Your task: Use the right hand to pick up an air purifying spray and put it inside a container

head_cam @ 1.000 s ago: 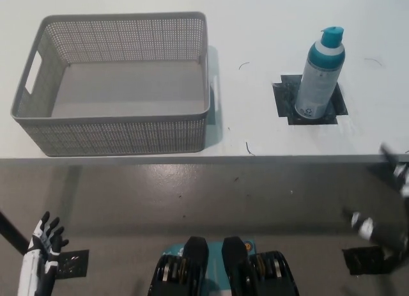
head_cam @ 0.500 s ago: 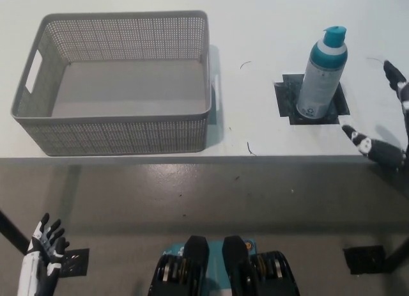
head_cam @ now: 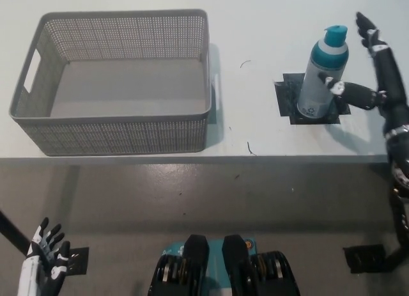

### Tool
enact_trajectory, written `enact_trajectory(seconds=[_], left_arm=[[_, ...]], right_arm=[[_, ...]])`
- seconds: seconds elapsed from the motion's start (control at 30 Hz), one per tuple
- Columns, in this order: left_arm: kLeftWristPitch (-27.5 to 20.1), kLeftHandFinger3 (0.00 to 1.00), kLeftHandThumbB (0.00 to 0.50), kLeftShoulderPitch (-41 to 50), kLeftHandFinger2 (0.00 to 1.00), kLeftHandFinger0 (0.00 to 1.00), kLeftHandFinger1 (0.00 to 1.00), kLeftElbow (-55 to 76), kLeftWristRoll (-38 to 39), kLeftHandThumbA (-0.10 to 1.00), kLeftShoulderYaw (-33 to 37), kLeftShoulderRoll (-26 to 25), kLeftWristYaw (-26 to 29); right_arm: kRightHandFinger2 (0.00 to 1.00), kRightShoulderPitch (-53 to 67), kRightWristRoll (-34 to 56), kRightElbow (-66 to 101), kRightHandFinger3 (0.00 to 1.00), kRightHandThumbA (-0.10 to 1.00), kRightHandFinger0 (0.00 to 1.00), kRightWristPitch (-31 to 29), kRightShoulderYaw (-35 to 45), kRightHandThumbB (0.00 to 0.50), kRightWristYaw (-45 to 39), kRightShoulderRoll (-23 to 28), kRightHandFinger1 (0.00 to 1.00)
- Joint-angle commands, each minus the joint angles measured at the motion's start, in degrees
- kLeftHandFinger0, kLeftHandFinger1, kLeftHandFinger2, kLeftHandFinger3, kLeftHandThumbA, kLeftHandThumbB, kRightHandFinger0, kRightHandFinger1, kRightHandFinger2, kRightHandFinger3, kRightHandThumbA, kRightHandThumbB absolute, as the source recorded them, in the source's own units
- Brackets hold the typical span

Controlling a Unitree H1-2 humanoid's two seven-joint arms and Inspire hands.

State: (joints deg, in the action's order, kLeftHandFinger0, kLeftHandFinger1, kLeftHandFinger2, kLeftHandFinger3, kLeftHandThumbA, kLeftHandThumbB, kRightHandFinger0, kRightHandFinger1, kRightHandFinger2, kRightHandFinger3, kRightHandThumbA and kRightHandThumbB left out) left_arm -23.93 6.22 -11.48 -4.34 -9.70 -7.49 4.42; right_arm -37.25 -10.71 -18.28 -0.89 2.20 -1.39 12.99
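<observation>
The air purifying spray (head_cam: 323, 72), a grey-white can with a teal band and cap, stands upright on a black square mark (head_cam: 311, 100) at the table's right. My black right hand (head_cam: 374, 69) is open just right of the can, one finger reaching to its side, the others spread above and behind it. The grey perforated container (head_cam: 115, 78) sits empty at the table's left. My white left hand (head_cam: 45, 257) hangs low at the lower left, below the table edge, fingers apart.
The white table (head_cam: 255, 27) ends at a front edge (head_cam: 255, 158); below it lies grey floor. Bare tabletop separates the container from the can. Black tape marks lie on the floor at lower left (head_cam: 73, 261) and lower right (head_cam: 364, 259).
My right hand rose from below the table edge at the right, moved up and inward over the table, and now sits beside the can. Can and container have not moved.
</observation>
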Motion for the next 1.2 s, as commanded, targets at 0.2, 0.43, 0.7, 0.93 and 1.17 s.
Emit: enact_trajectory(seconds=[0.2,0.43,0.7,0.93,1.17], left_arm=[[-1.88,1.00,0.339,-0.16,0.87,0.76,0.83,1.47,-2.96,0.61,0.04,-1.21,1.36],[-1.46,1.00,0.313,-0.38,0.85,0.72,0.81,2.14,-3.16,0.51,0.18,-0.70,1.41],[-2.25,1.00,0.315,-0.43,0.85,0.70,0.80,1.73,-2.16,0.51,0.20,-0.36,1.24],[-2.47,1.00,0.314,0.05,0.86,0.69,0.80,1.17,-2.83,0.56,0.35,-0.26,1.60],[-1.66,1.00,0.302,0.77,0.86,0.76,0.80,1.71,-4.46,0.62,0.65,-0.63,1.59]], right_arm=[[1.00,-9.62,1.03,-14.75,1.00,0.84,1.00,-1.95,-0.34,0.500,3.15,-3.29,1.00],[1.00,-13.14,3.30,-27.01,1.00,0.75,1.00,-4.72,0.77,0.500,3.39,-4.36,1.00],[1.00,-16.72,3.80,-41.67,1.00,0.31,1.00,-10.08,2.25,0.403,10.38,-4.95,1.00],[0.52,-16.70,7.50,-42.05,0.47,-0.10,0.48,-12.71,8.66,0.375,18.86,-8.01,0.48],[0.49,-16.03,8.26,-33.89,0.45,-0.10,0.46,-11.51,10.67,0.373,20.60,-9.33,0.46]])
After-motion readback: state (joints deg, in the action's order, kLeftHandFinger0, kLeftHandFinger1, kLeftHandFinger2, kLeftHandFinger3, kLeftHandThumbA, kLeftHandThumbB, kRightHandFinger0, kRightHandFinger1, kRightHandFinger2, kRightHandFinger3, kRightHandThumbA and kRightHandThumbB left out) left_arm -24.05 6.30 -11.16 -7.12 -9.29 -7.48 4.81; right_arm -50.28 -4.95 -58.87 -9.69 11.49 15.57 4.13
